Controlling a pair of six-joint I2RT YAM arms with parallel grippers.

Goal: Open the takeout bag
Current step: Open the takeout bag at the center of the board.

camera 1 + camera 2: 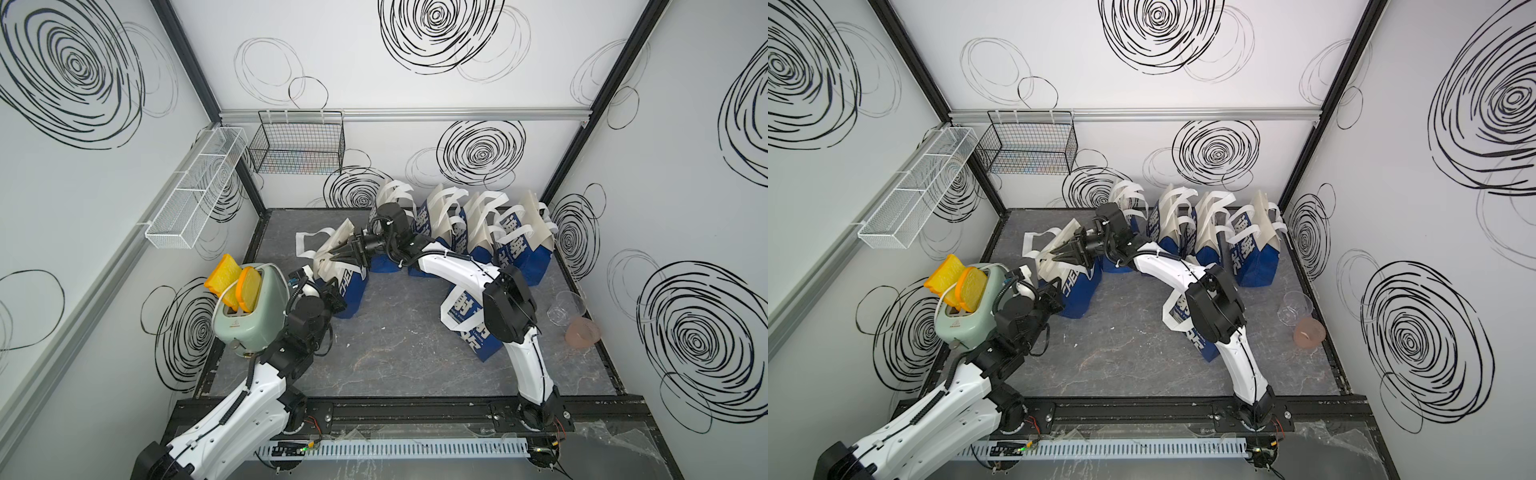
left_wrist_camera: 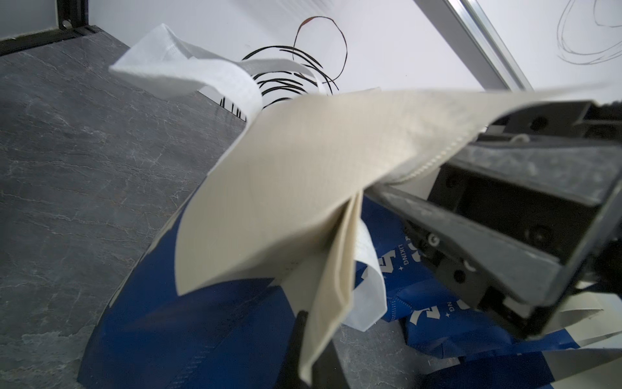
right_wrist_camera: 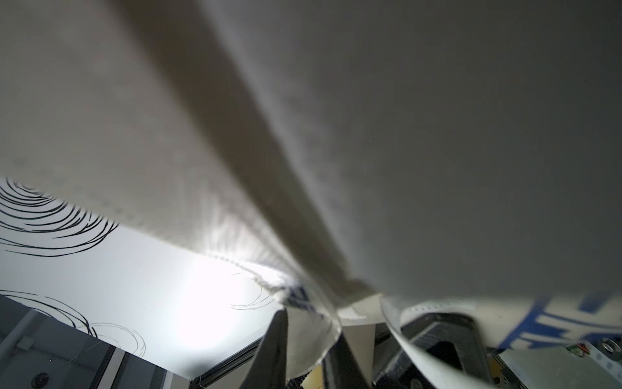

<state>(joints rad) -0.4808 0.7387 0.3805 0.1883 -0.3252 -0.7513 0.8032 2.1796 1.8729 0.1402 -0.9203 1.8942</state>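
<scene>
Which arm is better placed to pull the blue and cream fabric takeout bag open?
Likely right: the right gripper is open around the takeout bag's cream top, free to pull away; the left gripper anchors the other side.

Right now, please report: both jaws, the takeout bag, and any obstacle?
Left gripper jaws shut on takeout bag side fold. Right gripper jaws open at its top edge. Mouth not yet spread. Toaster close beside left arm, other bags behind right arm.

"CHE" — takeout bag (image 1: 1077, 301); "LIKING" — blue bag (image 2: 397, 279)
</scene>
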